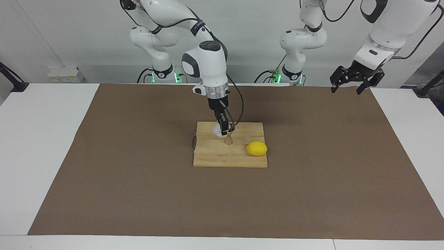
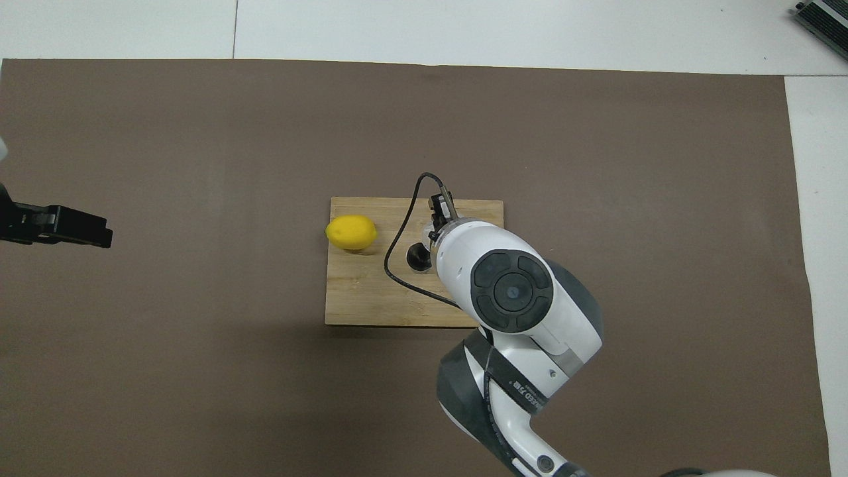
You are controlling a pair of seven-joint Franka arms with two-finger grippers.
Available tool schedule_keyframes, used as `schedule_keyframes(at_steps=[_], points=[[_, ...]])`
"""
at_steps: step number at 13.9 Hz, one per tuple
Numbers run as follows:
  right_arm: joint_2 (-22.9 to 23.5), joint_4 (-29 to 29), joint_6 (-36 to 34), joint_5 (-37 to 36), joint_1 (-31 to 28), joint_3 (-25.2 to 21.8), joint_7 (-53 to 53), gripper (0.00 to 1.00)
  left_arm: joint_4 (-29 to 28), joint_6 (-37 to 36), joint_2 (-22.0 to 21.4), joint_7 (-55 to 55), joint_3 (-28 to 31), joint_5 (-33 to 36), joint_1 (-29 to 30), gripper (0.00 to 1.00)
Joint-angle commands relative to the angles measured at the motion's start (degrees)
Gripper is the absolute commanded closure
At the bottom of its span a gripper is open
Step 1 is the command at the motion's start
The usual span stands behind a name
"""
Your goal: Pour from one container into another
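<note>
On the cutting board (image 1: 230, 152), the right gripper (image 1: 223, 131) pinches the glass cup (image 1: 217, 130) in its fingers, tipped beside the upright jigger (image 1: 228, 140); pouring looks underway. The left gripper (image 1: 350, 83), fingers spread, waits.

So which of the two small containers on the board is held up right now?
The clear glass cup, tipped in the right gripper over the steel jigger, which stands upright on the cutting board.
</note>
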Motion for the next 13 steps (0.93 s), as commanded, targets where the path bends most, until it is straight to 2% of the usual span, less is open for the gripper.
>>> schedule_keyframes(at_steps=[1,6,9,13], points=[[2.6,2.8,-1.1,-5.4,-0.3,1.6,5.6,0.5,-1.7,-0.3,-1.8,-0.7,-0.5,0.9,0.5,0.0],[2.7,2.9,-1.4,-9.0,-0.3,2.3,7.1,0.5,-1.7,-0.3,-1.8,-0.7,-0.5,0.9,0.5,0.0],[3.4,2.9,-2.4,-13.9,-0.2,3.3,8.0,0.5,-1.7,-0.3,-1.8,-0.7,-0.5,0.9,0.5,0.0],[3.4,2.7,-3.7,-15.9,-0.2,4.1,8.0,0.5,-1.7,-0.3,-1.8,-0.7,-0.5,0.9,0.5,0.0]])
